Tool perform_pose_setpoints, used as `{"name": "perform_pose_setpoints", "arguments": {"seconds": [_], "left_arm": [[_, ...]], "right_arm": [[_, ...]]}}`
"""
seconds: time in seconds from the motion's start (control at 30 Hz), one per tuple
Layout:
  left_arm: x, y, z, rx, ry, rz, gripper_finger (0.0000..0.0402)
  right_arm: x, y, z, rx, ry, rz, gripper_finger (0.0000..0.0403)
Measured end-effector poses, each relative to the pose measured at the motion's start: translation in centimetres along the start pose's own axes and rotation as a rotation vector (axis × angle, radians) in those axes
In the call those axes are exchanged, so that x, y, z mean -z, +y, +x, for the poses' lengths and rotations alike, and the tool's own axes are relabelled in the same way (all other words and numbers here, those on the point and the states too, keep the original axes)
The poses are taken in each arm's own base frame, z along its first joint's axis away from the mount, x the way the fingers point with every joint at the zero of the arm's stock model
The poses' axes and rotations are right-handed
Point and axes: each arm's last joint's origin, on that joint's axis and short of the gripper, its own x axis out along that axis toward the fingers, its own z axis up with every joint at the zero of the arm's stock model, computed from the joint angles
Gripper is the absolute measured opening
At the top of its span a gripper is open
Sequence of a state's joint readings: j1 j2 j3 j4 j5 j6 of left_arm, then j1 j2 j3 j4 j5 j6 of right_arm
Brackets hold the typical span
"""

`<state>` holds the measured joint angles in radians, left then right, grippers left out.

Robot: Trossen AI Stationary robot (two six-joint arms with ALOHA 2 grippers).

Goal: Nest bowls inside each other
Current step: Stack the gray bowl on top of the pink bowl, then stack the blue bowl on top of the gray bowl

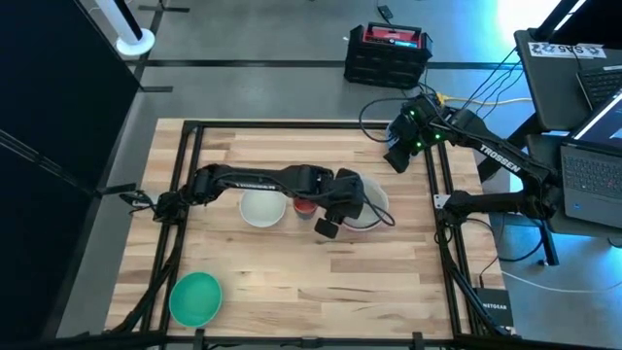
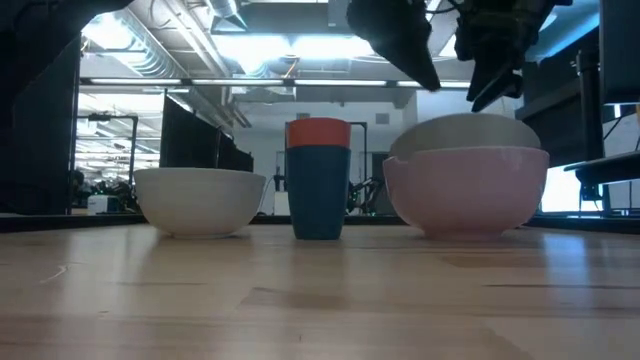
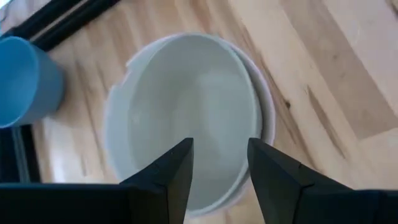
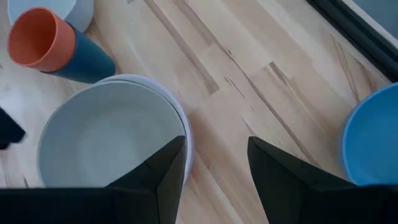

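A grey-white bowl (image 3: 186, 112) sits nested in the large pink bowl (image 3: 266, 106) at the table's middle right. My left gripper (image 3: 221, 168) hangs open above this pair, over its near-left rim (image 1: 328, 226), and touches nothing. To the left, a tiny red cup (image 4: 34, 37) stands inside the dark blue one (image 4: 87, 65). A smaller white bowl (image 1: 262, 207) rests on its base farther left. A green bowl (image 1: 196, 297) lies at the near left. A light blue bowl (image 4: 373, 137) shows in the wrist views. My right gripper (image 4: 216, 155) stands open, high over the far right (image 1: 397, 157).
A black frame (image 1: 185, 175) runs round the wooden table top. Bare wood lies along the near side between the green bowl and the right rail (image 1: 452, 282). Beyond the table stand a black crate (image 1: 387, 53) and laptops (image 1: 583, 175).
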<state>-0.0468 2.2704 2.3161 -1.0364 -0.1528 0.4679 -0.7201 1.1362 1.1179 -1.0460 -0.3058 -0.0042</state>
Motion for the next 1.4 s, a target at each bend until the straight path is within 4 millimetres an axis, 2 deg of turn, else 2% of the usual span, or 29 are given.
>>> {"name": "perform_pose_setpoints", "arguments": {"seconds": [0.07,0.17,0.4,0.63,0.73,0.9,1.0,1.17,1.4], "left_arm": [[0.0,0.0,-0.8,-0.036,0.046,-0.006,0.0137],[0.7,0.3,-3.3,-0.112,0.101,-0.06,0.0137],[3.2,3.0,-12.8,-0.18,0.047,-0.28,0.0137],[7.3,4.1,-21.9,-0.237,-0.016,-0.492,0.0137],[9.1,4.5,-25.0,-0.266,-0.041,-0.536,0.0137],[11.6,4.8,-28.9,-0.32,-0.094,-0.564,0.0137],[12.6,5.0,-30.2,-0.345,-0.101,-0.568,0.0137],[13.6,5.2,-30.8,-0.357,-0.075,-0.582,0.0137],[14.0,5.3,-30.8,-0.357,-0.046,-0.554,0.0137]], "right_arm": [[0.0,0.0,0.0,0.008,0.002,0.0,0.0159],[0.0,-0.3,0.1,0.075,0.012,0.0,0.0159],[-1.1,-2.5,4.1,0.223,0.177,0.042,0.0159],[-1.5,-4.8,8.0,0.364,0.351,0.062,0.0159],[-1.7,-5.8,8.9,0.39,0.363,0.086,0.0159],[-1.6,-7.7,9.3,0.418,0.375,0.143,0.0159],[-1.5,-8.7,9.9,0.404,0.395,0.177,0.0159],[-1.6,-9.7,11.8,0.372,0.412,0.198,0.0157],[-2.1,-8.8,11.4,0.354,0.427,0.132,0.0082]]}}
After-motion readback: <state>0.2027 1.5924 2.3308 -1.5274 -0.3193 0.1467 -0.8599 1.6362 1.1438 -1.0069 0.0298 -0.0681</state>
